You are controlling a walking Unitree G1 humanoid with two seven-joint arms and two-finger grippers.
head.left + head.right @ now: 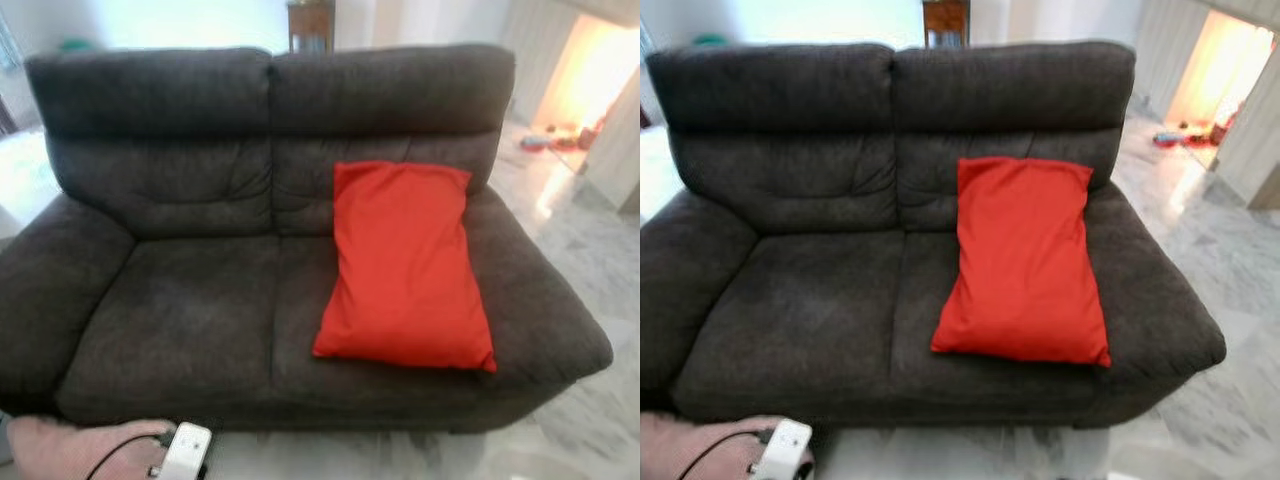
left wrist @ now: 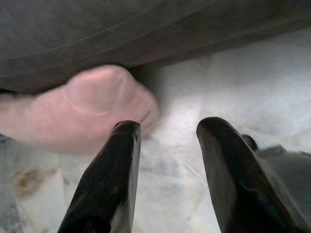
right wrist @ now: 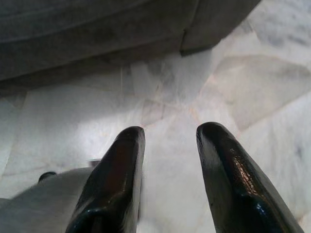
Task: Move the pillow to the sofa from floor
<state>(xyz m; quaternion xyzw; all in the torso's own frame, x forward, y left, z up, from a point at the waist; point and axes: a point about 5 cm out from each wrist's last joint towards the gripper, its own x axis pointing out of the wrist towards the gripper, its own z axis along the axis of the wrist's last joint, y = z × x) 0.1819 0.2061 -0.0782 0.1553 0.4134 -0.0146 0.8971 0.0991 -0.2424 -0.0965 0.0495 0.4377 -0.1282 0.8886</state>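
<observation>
Two pairs of black fingers, both spread and holding nothing: the left gripper (image 2: 165, 179) hangs low over pale marble floor (image 2: 252, 77) near the sofa's front edge, with a pink pillow (image 2: 92, 109) blurred just beyond its fingertips; the right gripper (image 3: 167, 179) likewise hangs above the floor beside the sofa's base. Seen from the head camera, the red pillow (image 1: 405, 265) lies on the right seat cushion of the dark grey sofa (image 1: 190, 300), its upper end leaning against the backrest, its lower end near the seat's front edge. The pink pillow lies beside the left gripper (image 1: 186, 450) at the sofa's left front corner. Judged from this, the transfer looks incomplete; the sound course is to move to the pink pillow on the floor and grasp it
</observation>
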